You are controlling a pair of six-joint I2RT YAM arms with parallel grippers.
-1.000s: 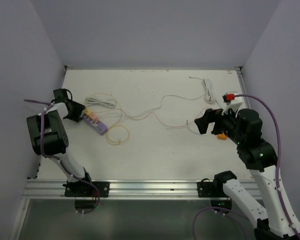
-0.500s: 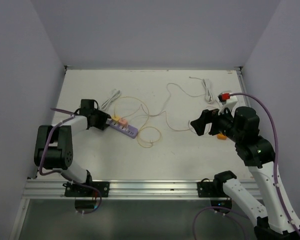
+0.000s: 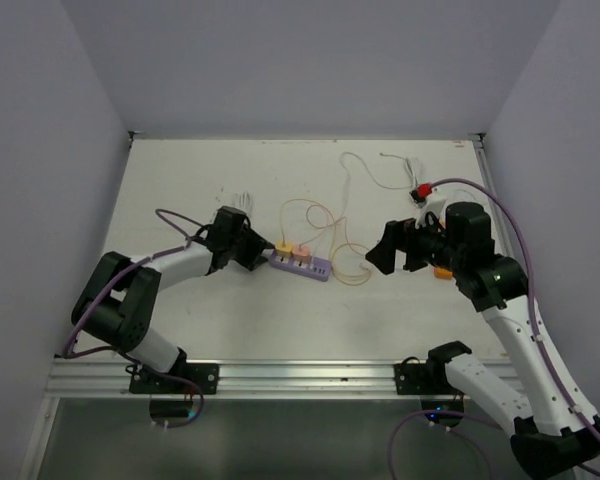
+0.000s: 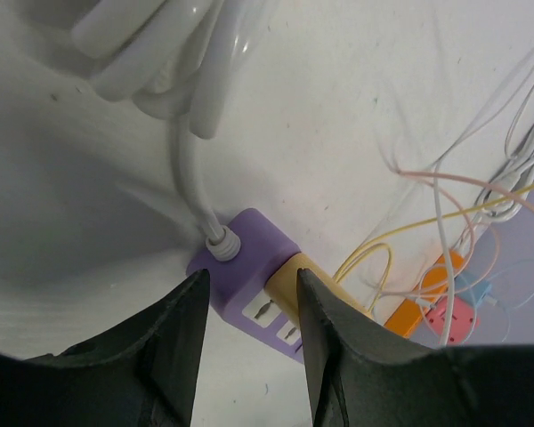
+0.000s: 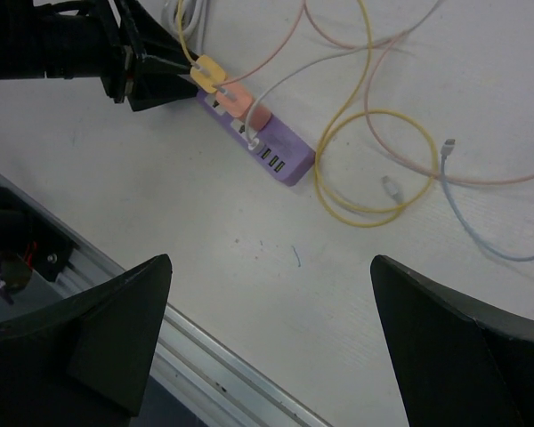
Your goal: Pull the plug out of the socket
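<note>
Left wrist view: the left gripper [image 4: 252, 286] has its jaws pinched narrowly on the cord end of the purple power strip [image 4: 247, 260], which lies on the table [image 3: 280, 320]. Just beyond, a yellow plug [image 4: 290, 270] sits socketed, with a pink plug [image 3: 302, 251] beside it. Farther right, the right gripper [image 5: 271, 263] hangs spread wide, empty.

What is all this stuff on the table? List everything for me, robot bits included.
power strip: one, purple, flat, mid-table
plugs: at least two, yellow and pink, seated in the strip
thick white cord: one, white, coiled, runs into the strip's end
thin cables: several, yellow, pink, white, pale blue, looping beside and behind the strip
orange item: one, mostly hidden behind the right arm
table: one, white
left hand: black, closed on the strip's cord end
right hand: black, open, above the table right of the strip
</note>
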